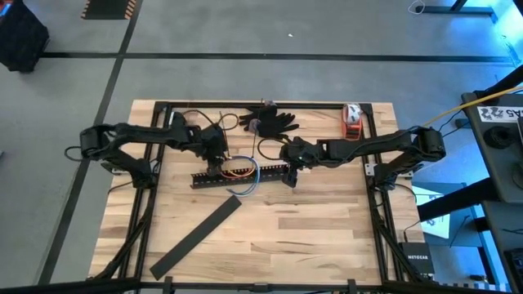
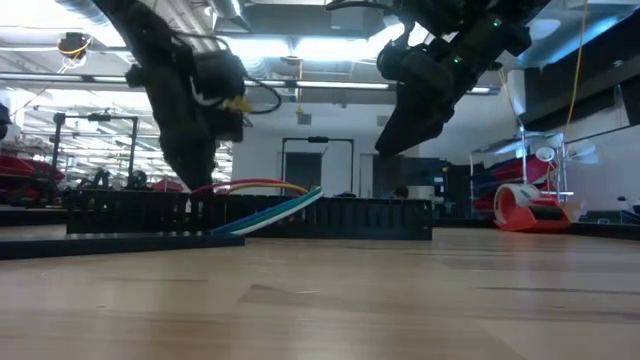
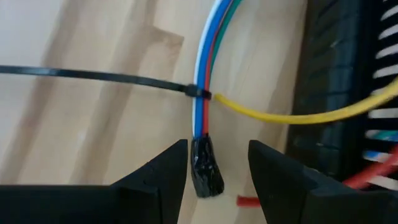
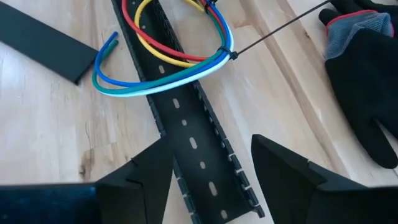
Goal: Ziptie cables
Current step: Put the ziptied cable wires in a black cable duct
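Note:
The cables [image 1: 243,170] are a curved bundle of blue, white, red, green and yellow wires lying across the black comb-slotted bar [image 1: 204,180]. A thin black ziptie [image 3: 93,76] is looped around the bundle [image 3: 204,68], and its long tail sticks out above the wood. My left gripper [image 3: 217,152] is open and low at the bundle's black-taped end [image 3: 206,169], with one finger on either side of it. My right gripper [image 4: 211,149] is open and hovers above the slotted bar [image 4: 193,155], to the right of the wire loop [image 4: 168,68]. The ziptie tail [image 4: 273,28] runs away toward the gloves. My left gripper has the taped end of the bundle [image 3: 202,162] between its open fingers, close beside one finger [image 3: 168,171]. I cannot tell whether that finger touches it. The bundle end lies on the table.
A flat black strip [image 1: 196,238] lies slanted on the near left part of the table. Black gloves [image 1: 270,121] lie at the far edge, and a red and white object [image 1: 351,120] sits at the far right. A black frame borders the wooden top.

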Tool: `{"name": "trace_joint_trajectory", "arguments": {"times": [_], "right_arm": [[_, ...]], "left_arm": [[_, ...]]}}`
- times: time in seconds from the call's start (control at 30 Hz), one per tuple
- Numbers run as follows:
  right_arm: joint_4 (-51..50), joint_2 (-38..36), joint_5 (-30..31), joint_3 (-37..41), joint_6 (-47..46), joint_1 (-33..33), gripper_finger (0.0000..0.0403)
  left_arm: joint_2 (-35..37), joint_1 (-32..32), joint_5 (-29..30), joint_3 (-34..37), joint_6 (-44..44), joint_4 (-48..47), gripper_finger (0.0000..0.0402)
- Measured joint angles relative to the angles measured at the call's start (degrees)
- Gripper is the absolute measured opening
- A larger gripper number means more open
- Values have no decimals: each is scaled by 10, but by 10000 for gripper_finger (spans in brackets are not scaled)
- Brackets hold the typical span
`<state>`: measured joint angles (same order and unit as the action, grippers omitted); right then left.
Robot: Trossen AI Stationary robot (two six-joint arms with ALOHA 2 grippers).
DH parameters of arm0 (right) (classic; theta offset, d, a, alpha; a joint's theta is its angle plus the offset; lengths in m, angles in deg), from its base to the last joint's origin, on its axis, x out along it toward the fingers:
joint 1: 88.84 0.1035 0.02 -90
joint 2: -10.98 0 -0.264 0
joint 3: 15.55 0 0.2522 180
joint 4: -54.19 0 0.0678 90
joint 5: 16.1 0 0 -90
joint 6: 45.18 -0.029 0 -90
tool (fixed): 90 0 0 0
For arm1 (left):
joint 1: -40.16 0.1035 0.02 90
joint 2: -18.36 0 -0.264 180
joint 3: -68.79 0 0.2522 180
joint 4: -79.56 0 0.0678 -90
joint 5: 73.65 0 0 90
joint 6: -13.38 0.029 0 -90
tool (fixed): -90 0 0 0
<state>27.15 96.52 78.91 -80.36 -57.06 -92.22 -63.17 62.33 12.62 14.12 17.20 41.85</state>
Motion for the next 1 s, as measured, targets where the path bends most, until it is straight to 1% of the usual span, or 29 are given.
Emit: {"name": "trace_joint_trajectory", "arguments": {"times": [0.13,0.27,0.37,0.4,0.47,0.53,0.6,0.63,0.7,0.8,0.9,0.97,1.0], "right_arm": [[1,0,7,0,-1,0,209],[1,0,9,0,-2,0,209],[1,0,8,0,-5,0,209],[1,0,8,0,-5,0,209],[1,0,8,0,-5,0,209],[1,0,5,0,-6,0,209],[1,0,-1,0,-17,0,209],[1,-1,-2,0,-22,0,209],[-1,-8,0,0,-26,-3,209],[2,-32,5,0,-26,-11,209],[0,-65,2,0,-11,-25,209],[4,-85,0,0,-9,-41,209],[2,-94,-1,0,-9,-52,209]], "left_arm": [[-36,0,-1,12,2,52,164],[-77,0,34,11,15,60,164],[-101,0,39,10,21,62,163],[-105,0,39,9,27,62,158],[-110,-2,40,9,41,66,135],[-111,-5,42,9,52,68,92],[-104,-8,48,9,56,64,40],[-99,-9,53,6,56,56,26],[-78,-12,67,-3,53,35,24],[-38,-23,125,-29,54,-41,24],[13,-36,177,-86,52,-79,23],[47,-45,194,-121,42,-132,23],[60,-51,200,-141,39,-143,23]]}}
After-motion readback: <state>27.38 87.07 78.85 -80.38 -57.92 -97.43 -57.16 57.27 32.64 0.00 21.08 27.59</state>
